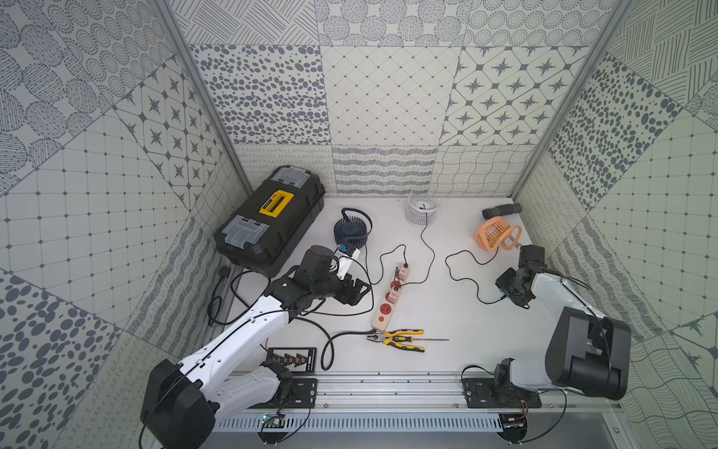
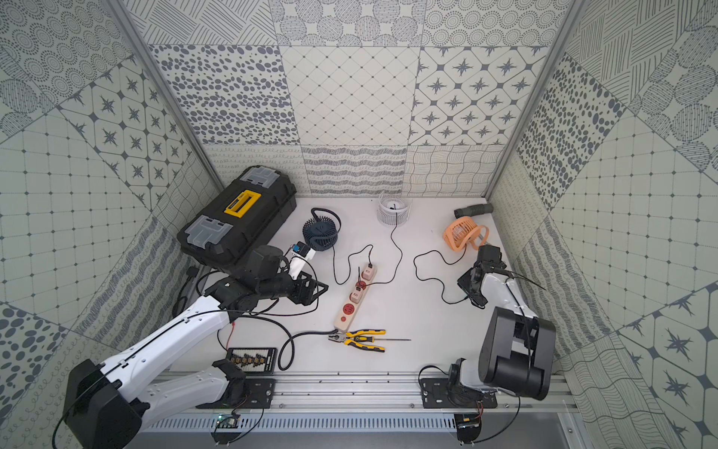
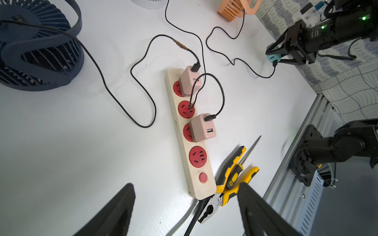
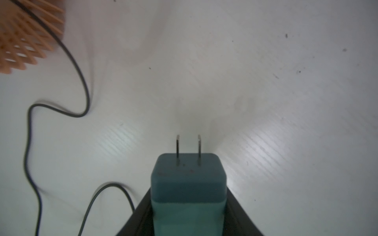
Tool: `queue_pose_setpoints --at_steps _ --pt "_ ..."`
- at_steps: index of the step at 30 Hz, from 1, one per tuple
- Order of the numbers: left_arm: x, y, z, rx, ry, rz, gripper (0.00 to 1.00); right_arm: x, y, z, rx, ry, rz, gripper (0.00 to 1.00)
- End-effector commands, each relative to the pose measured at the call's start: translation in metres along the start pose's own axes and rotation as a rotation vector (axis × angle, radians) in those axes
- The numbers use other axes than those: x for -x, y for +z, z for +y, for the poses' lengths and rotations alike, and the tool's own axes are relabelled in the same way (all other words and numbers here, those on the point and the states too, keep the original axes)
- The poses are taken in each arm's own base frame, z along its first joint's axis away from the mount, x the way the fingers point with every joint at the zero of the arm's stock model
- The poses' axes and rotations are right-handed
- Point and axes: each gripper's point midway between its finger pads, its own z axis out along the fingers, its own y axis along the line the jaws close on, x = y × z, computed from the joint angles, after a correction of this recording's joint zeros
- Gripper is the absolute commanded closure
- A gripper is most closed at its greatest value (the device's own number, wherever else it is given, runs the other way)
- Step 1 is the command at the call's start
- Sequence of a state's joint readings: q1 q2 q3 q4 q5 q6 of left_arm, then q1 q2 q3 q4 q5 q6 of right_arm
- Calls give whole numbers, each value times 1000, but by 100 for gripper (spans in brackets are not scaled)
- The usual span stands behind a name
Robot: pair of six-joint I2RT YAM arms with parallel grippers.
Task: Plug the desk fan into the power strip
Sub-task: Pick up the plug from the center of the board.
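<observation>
Teal plastic, smooth and square-shouldered, fills the right wrist view: the plug adapter [image 4: 188, 183] sits clamped between the right gripper's [image 3: 276, 53] black fingers [image 4: 239, 220]. Its two flat metal prongs [image 4: 178, 149] point out past the fingertips above the bare white tabletop [image 4: 266, 81]. Gripped by its flanks like that, the prongs are left free to enter a socket, I judge. Its thin black cord [image 4: 28, 132] snakes limp back to the ribbed orange desk fan [image 1: 491, 235], with slack that should allow the carry.

The power strip [image 3: 204, 190] lies flat mid-table, well apart from the adapter, a long cream bar with rounded ends. Two of its round red sockets carry glossy pink cube chargers [image 3: 202, 127]. The empty socket [image 3: 198, 157] next to the small red button [image 3: 203, 178] is probably the easiest target. The left gripper [image 3: 186, 186] hovers to the left of the strip, jaws spread wide with nothing between them, likely placed to pin the light bar. Yellow-handled pliers [image 3: 231, 177] lie just beside the strip's button end.
</observation>
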State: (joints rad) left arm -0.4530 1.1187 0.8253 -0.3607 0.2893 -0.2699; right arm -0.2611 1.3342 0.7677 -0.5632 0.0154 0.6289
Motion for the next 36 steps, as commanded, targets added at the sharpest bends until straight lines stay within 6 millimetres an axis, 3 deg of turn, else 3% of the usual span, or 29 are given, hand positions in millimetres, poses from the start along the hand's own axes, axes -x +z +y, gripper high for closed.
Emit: queue_pose_setpoints --at_steps 1,7,11,18,26,32,36 --pt "21 -1 -15 -81 -30 -90 20 -25 -23 33 162 30 25 64" --pt "50 13 -54 -229 -72 -221 25 -78 -70 95 344 -7 18 63" --pt "58 30 -81 -308 -75 -255 25 -108 -105 142 488 -79 11 63" --pt "73 30 -89 -381 -147 -258 24 -160 -160 204 746 -652 -141 63" --pt "70 6 -85 -440 -248 -72 22 -209 -198 224 864 -1310 -486 64" --pt "47 -2 -91 -442 -228 84 23 -229 -216 227 994 -1513 -660 66" --pt "43 -4 -101 -504 -228 141 24 -238 -224 227 1044 -1580 -732 67"
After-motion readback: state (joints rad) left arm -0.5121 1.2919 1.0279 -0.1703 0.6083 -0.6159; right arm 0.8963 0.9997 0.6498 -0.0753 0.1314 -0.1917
